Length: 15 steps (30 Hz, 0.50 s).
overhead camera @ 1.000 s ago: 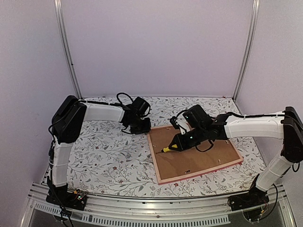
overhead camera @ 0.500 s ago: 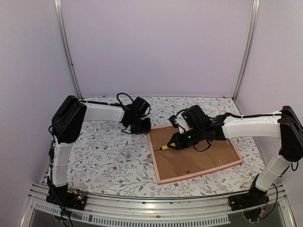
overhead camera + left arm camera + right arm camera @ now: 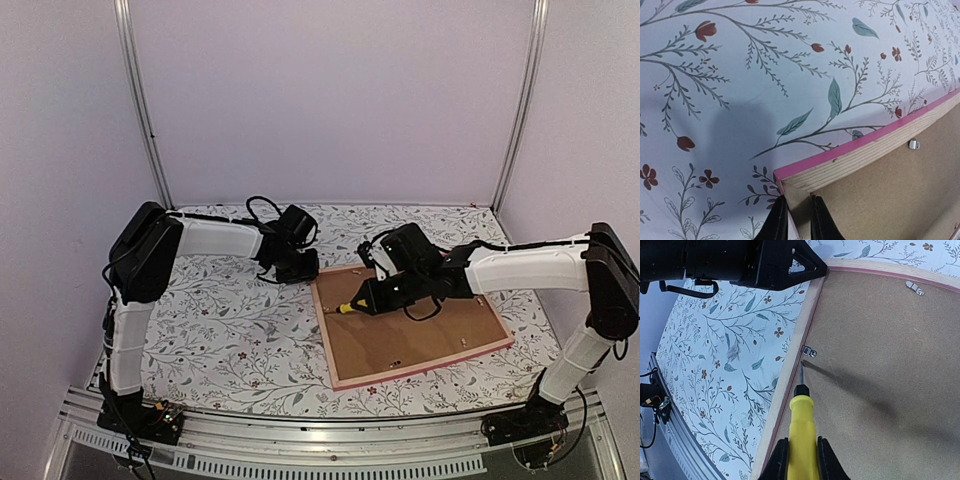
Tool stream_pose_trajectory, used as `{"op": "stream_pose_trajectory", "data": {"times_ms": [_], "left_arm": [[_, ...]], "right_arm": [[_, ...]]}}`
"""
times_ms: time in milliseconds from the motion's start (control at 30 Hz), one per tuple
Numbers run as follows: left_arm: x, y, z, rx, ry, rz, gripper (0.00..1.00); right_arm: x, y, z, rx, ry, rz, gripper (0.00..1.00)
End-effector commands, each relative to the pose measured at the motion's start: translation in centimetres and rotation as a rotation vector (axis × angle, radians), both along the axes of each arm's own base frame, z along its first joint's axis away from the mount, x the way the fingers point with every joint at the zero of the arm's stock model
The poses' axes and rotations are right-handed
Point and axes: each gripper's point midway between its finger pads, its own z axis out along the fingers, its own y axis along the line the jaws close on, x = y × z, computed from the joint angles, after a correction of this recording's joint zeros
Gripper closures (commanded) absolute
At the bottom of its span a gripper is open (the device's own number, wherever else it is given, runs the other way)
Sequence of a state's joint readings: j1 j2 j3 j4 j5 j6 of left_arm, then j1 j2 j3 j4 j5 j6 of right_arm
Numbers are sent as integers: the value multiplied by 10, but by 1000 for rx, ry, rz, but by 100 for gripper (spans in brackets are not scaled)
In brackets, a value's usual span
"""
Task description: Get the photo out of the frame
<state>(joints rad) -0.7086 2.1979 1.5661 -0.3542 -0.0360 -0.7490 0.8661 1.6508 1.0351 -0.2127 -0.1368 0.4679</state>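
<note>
The frame [image 3: 420, 376] lies face down, its pink edge and bare wood back showing round the brown backing board [image 3: 425, 330]. The photo is hidden under the board. My left gripper [image 3: 300, 268] is shut on the frame's far left corner; in the left wrist view its fingers [image 3: 795, 220] pinch the wooden rail [image 3: 860, 152]. My right gripper [image 3: 368, 302] is shut on a yellow screwdriver [image 3: 802, 427]. The blade tip rests just below a metal clip [image 3: 810, 352] on the frame's left rail [image 3: 790, 370].
A second metal clip [image 3: 914, 287] sits on the far rail, and the same clip [image 3: 913, 144] shows in the left wrist view. The floral tablecloth [image 3: 230, 340] covers the table. Metal posts [image 3: 140, 110] stand at the back corners.
My right gripper has carried the screwdriver left and slightly away from me, toward the frame's left rail. The left arm has not moved.
</note>
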Motion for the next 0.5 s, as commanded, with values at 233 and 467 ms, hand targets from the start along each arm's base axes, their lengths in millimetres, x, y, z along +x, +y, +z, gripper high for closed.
{"op": "stream_pose_trajectory", "data": {"times_ms": [233, 467], "left_arm": [[-12, -1, -3, 13, 16, -58, 86], [-12, -1, -4, 12, 15, -57, 86]], "right_arm": [[9, -2, -17, -48, 5, -46, 100], [12, -3, -18, -55, -1, -65, 100]]}}
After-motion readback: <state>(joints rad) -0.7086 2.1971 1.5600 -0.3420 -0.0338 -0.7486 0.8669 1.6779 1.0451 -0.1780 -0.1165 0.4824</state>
